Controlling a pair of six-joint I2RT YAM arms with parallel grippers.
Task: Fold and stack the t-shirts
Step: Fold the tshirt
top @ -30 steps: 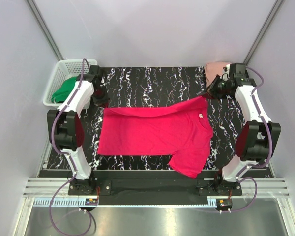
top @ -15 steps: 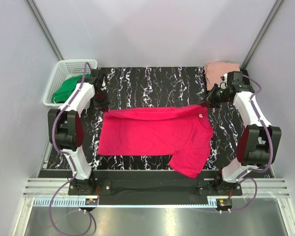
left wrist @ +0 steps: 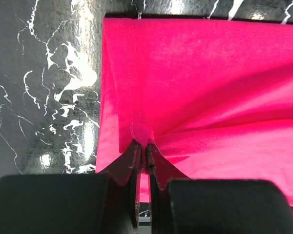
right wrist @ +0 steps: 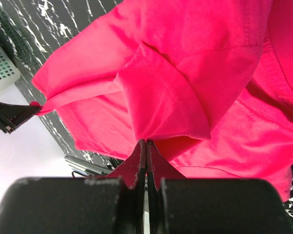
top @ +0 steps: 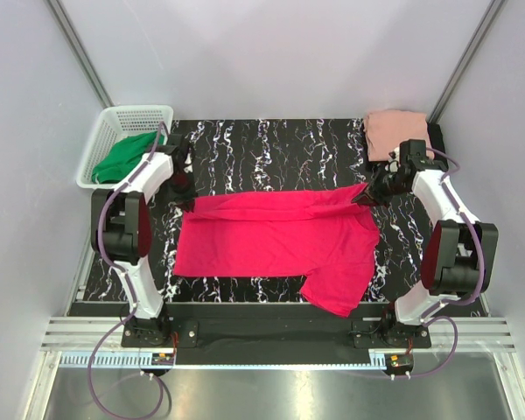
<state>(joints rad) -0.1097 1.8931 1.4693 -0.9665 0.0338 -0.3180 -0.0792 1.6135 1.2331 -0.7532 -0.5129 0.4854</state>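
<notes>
The crimson-pink t-shirt (top: 280, 241) lies spread on the marbled black table, its far edge lifted and folding toward me. My left gripper (top: 190, 203) is shut on the shirt's far left hem corner (left wrist: 140, 134). My right gripper (top: 364, 194) is shut on the far right sleeve (right wrist: 161, 105), held above the shirt body. The pale salmon-pink t-shirt (top: 395, 131) lies folded at the table's far right corner. The black t-shirt shows in part beneath it.
A white basket (top: 105, 140) at the far left holds a green cloth (top: 122, 157). The near right sleeve (top: 341, 293) hangs toward the table's front edge. Bare table (top: 271, 149) lies beyond the shirt.
Both grippers have moved toward me, carrying the shirt's far edge over its body. The right arm has drawn clear of the salmon-pink shirt.
</notes>
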